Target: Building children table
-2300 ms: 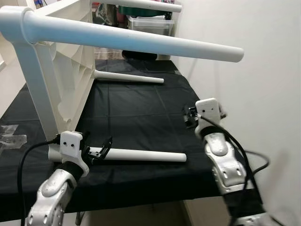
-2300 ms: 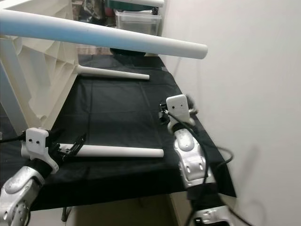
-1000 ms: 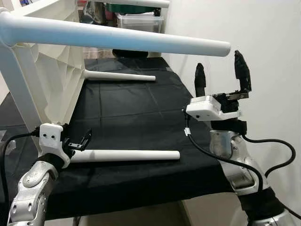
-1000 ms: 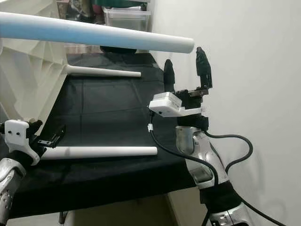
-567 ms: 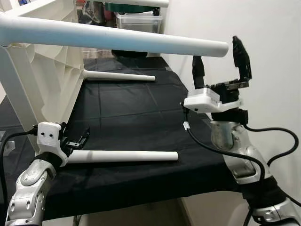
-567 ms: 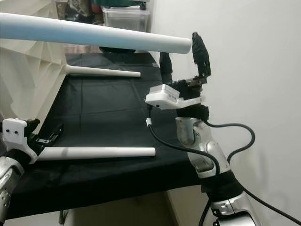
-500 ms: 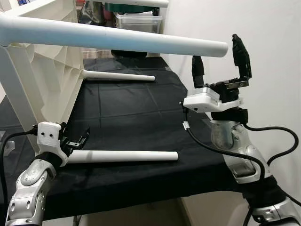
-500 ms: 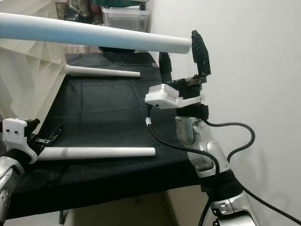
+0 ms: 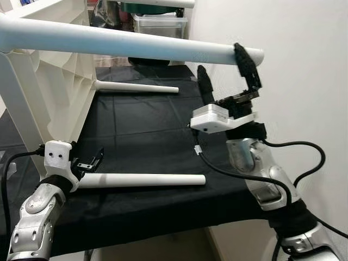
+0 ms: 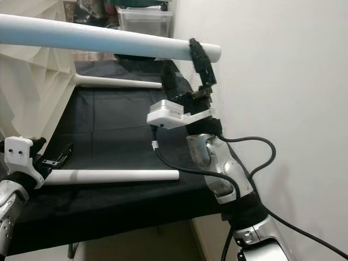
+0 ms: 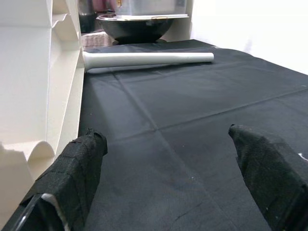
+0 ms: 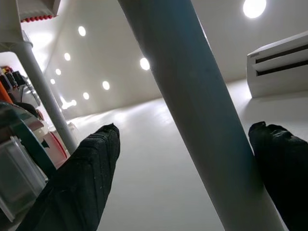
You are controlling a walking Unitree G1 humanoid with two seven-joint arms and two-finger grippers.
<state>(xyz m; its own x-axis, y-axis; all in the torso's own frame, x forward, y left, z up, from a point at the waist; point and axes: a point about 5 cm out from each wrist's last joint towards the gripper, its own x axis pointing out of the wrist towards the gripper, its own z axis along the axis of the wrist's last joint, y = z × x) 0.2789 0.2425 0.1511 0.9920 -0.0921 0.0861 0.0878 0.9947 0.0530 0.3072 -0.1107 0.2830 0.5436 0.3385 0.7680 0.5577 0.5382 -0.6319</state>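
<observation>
1. Standing on its side on the black cloth [image 9: 157, 122], at 10 o'clock in the head views: white table top [image 9: 65, 81], four fitted legs, one running level from 9 toward 2 o'clock.
2. Right gripper [image 9: 225, 73], 2 o'clock: raised, fingers spread wide, one on each side of that fitted leg near its free end; whether they touch it cannot be told.
3. Fitted lower front leg [image 9: 141, 180], 7 o'clock: lying flat on the cloth.
4. Left gripper [image 9: 87, 162], 8 o'clock: fingers open, at the lower front leg's near end.
5. Fitted lower back leg [image 9: 136, 87], 11 o'clock, lying far back on the cloth.
6. Clear storage box [image 9: 160, 24], 12 o'clock, beyond the cloth.
</observation>
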